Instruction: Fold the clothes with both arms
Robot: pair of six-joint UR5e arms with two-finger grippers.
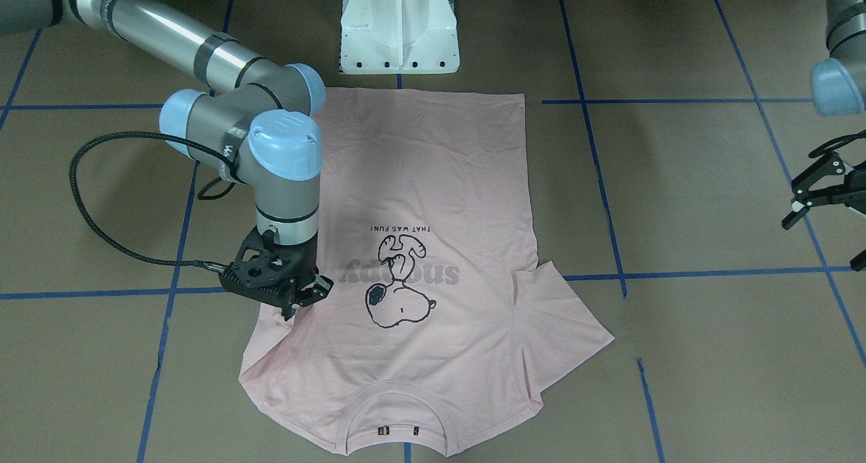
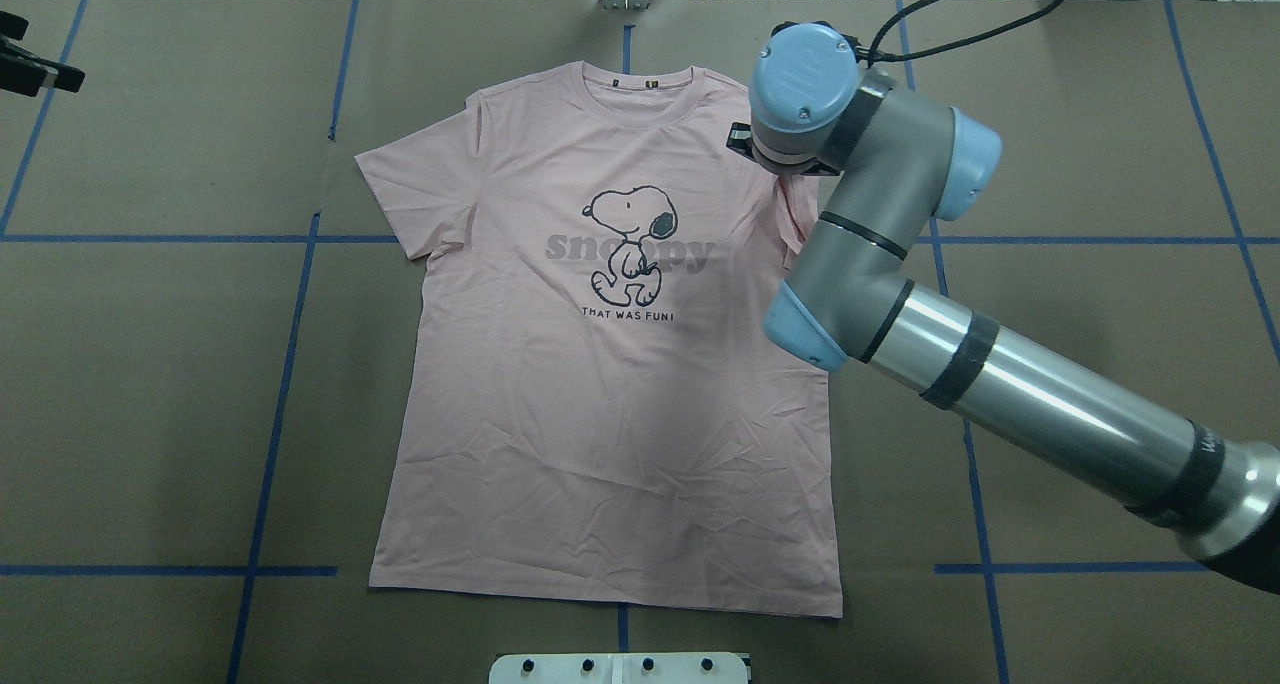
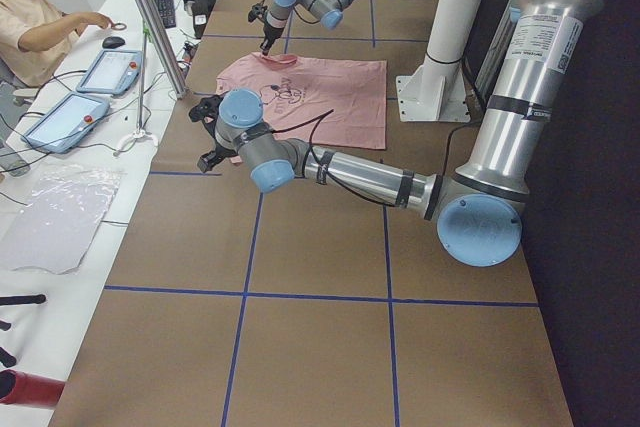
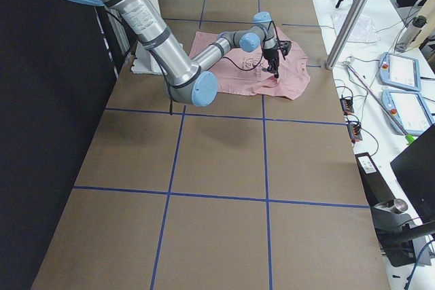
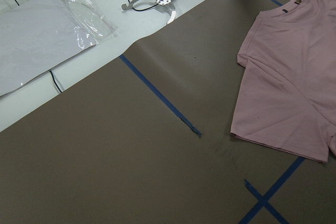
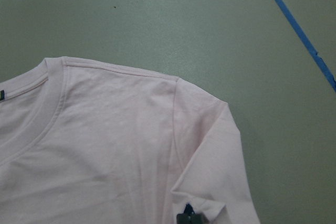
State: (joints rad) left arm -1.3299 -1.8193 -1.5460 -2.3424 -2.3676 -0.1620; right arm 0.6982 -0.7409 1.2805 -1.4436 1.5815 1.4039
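T-shirt lies flat, print up, on the table. Its long axis runs straight out from the base, hem near, collar far. Right fingers are down at the right sleeve, pinching its bunched edge. Left sleeve lies flat. Left fingers are spread, empty, well apart off the shirt's left side. Right arm is nearer, so I'd fold that sleeve in toward the centreline.

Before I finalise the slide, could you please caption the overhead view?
Right arm over the pink T-shirt, gripping its bunched sleeve; left gripper clear of it.
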